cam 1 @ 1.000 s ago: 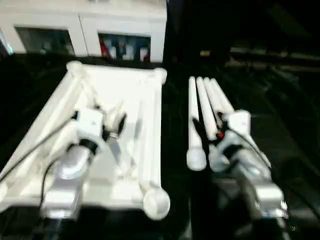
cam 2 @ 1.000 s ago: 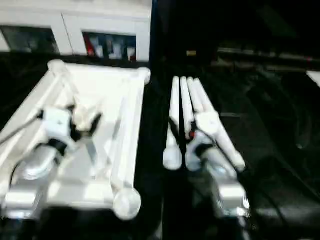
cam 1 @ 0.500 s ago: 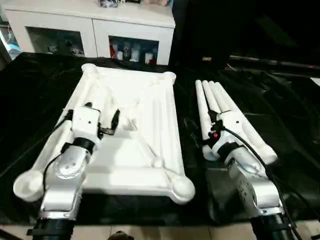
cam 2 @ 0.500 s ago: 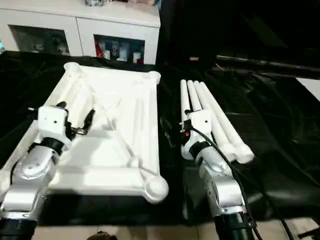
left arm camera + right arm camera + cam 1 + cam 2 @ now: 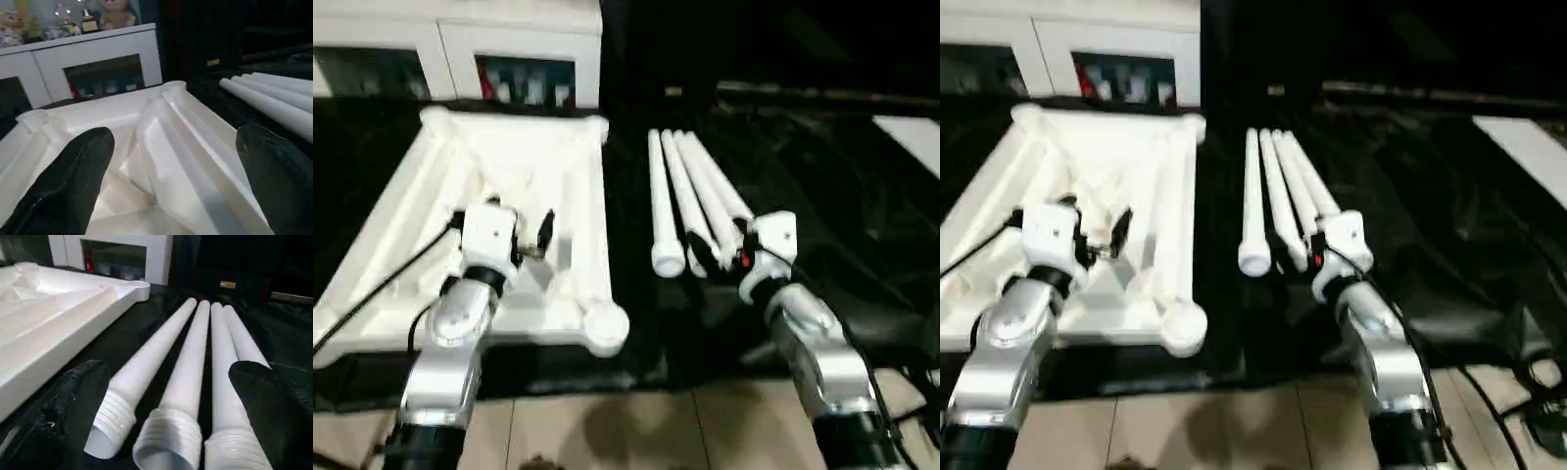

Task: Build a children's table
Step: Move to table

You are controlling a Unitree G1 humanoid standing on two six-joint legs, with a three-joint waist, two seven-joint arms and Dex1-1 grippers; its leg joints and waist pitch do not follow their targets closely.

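White tabletop, head view: your tabletop (image 5: 509, 186) lies upside down on the black cloth (image 5: 822, 196), ribs up, round sockets at its corners.
Legs, head view: you have four legs (image 5: 690, 201) lying side by side on the cloth, just to the right of the tabletop, apart from it.
Left gripper, head view: your left gripper (image 5: 521, 227) hangs over the tabletop's near half, fingers spread wide, holding nothing.
Right gripper, head view: your right gripper (image 5: 717, 253) sits at the near ends of the legs, fingers spread, nothing clamped.
Cabinet, head view: a white cabinet (image 5: 460, 49) stands beyond the tabletop's far edge.
Left wrist view: you see both black fingers (image 5: 63, 181) far apart, with the ribbed underside of the tabletop between them and the legs off to one side.
Right wrist view: your two fingers (image 5: 73, 401) stand wide either side of the legs' ridged, collared ends; whether they touch the legs you cannot tell.
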